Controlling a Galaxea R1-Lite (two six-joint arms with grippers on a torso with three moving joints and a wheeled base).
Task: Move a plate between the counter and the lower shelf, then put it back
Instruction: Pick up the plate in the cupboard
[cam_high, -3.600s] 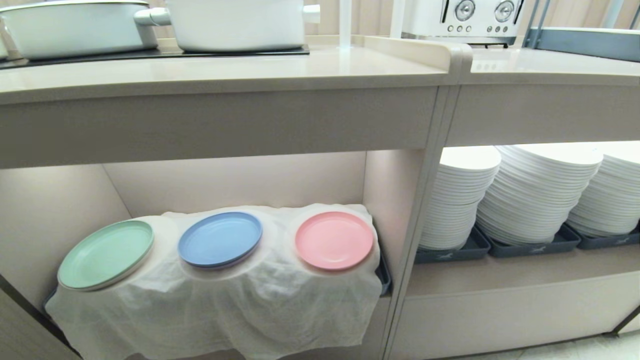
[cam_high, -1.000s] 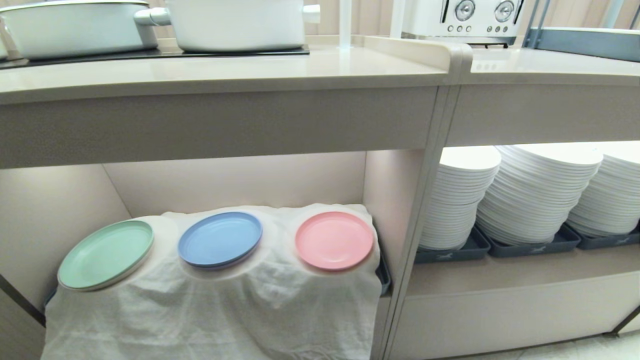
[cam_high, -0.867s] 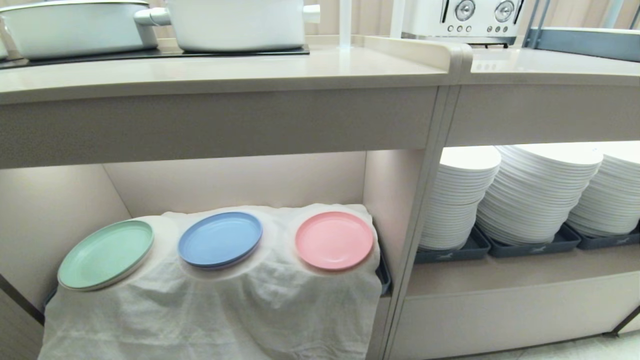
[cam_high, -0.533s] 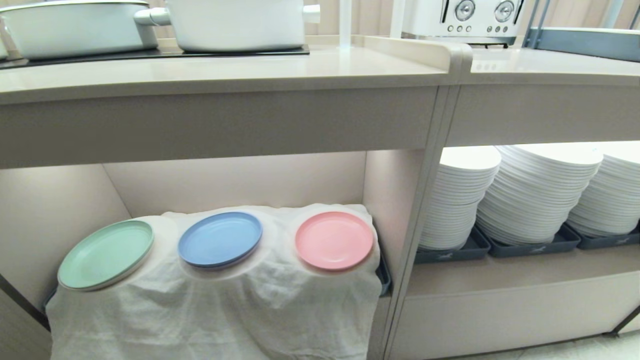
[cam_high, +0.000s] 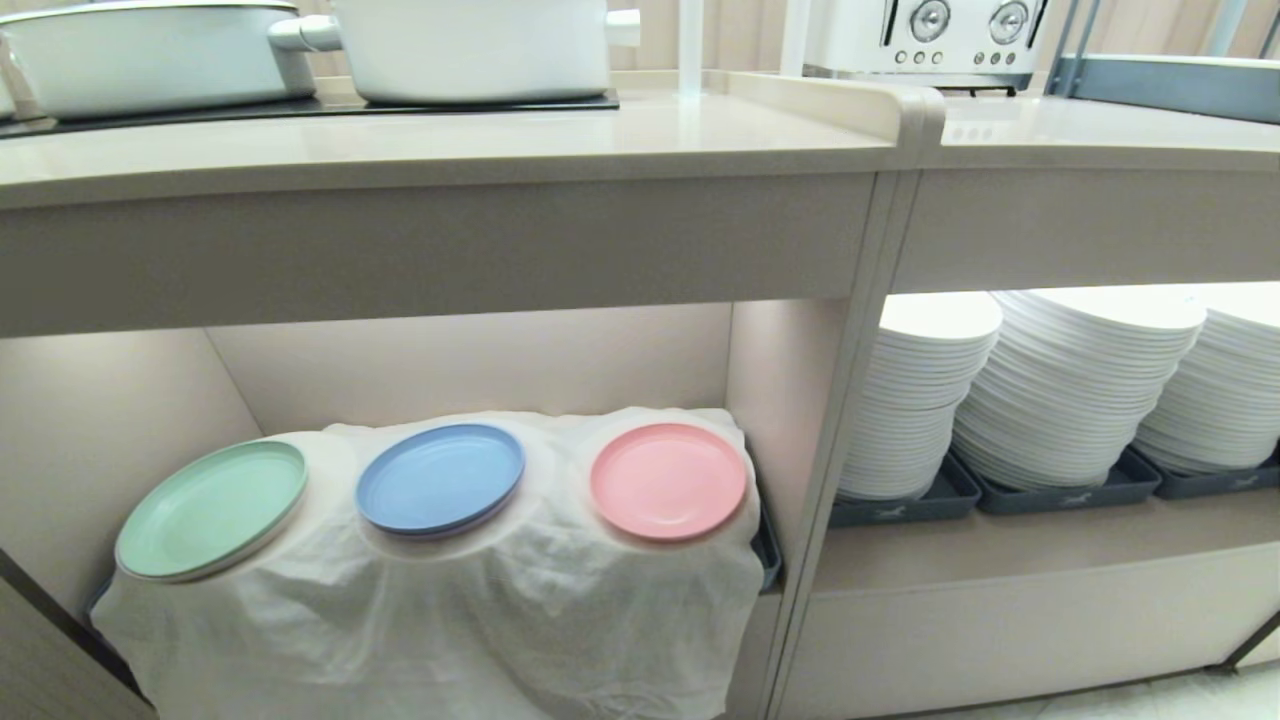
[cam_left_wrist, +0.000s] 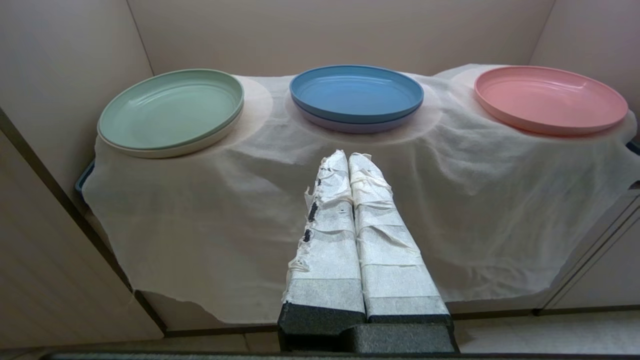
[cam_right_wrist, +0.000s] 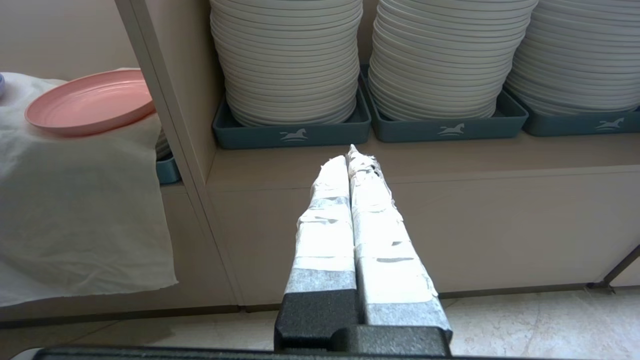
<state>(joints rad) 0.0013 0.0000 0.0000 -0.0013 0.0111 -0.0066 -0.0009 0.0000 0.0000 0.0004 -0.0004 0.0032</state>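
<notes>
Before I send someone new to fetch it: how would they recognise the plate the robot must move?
Under the counter with the white pots is the lower shelf, draped in white cloth. Three coloured plates sit there in a row; the plate is the pink one, beside the blue and nearest the stacked white plates.

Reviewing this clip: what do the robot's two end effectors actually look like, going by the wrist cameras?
Both look alike. The left end effector has two long tapering fingers wrapped in wrinkled, frayed white tape, with dark spots showing along one edge, on a black textured base. The right end effector has the same white-taped fingers and black base. No cables or printed markings show. Neither arm appears in the head view.
</notes>
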